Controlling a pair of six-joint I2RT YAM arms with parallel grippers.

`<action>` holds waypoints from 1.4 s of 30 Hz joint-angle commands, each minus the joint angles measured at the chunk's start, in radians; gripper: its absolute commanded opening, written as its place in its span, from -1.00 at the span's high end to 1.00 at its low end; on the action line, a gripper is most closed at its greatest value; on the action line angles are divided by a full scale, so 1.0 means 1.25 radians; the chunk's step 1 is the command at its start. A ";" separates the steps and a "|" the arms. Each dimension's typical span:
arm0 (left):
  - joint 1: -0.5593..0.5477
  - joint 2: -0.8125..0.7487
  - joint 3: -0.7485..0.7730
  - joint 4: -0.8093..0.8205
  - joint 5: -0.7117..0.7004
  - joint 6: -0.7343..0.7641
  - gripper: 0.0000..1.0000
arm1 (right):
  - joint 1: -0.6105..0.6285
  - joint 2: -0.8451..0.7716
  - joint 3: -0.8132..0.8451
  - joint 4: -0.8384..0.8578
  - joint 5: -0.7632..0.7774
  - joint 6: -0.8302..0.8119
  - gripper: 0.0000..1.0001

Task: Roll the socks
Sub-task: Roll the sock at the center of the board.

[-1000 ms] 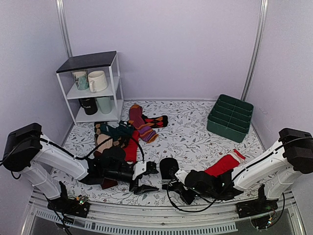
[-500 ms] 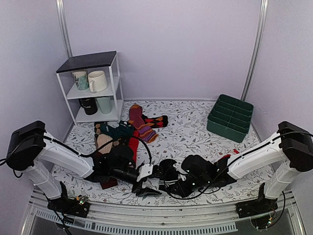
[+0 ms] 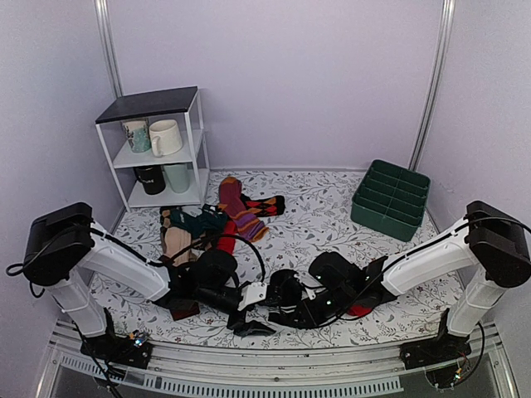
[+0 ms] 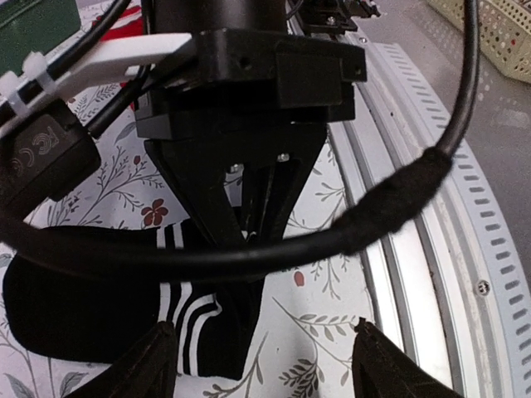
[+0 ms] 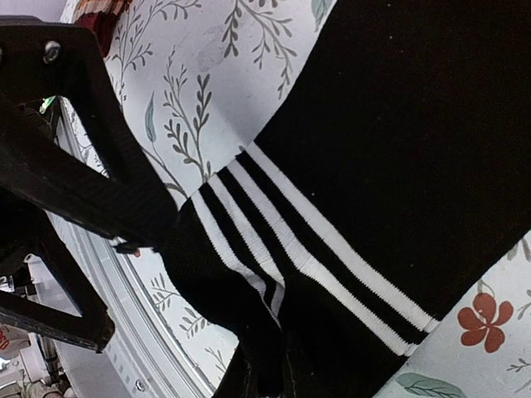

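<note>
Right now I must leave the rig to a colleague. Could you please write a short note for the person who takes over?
Left gripper: open and empty, low over the table, just to the left of the socks.
Right gripper: shut on the striped cuff of the socks.
Socks: the black pair lies on the table near the front edge, between the two grippers.
Done: the cuff is gripped. The wrist views show no roll.
Left to do: roll the pair, then let go.
The pile of other socks lies further back on the left, apart from both grippers.
</note>
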 commanded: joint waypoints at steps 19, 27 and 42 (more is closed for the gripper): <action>-0.025 0.068 0.024 -0.026 -0.057 0.000 0.07 | -0.001 0.068 -0.048 -0.192 -0.034 -0.002 0.82; -0.026 0.077 0.020 -0.032 -0.039 -0.012 0.33 | -0.006 0.074 -0.046 -0.191 -0.043 -0.006 0.83; -0.059 0.076 -0.007 0.006 -0.160 0.000 0.15 | -0.012 0.094 -0.041 -0.190 -0.079 -0.006 0.82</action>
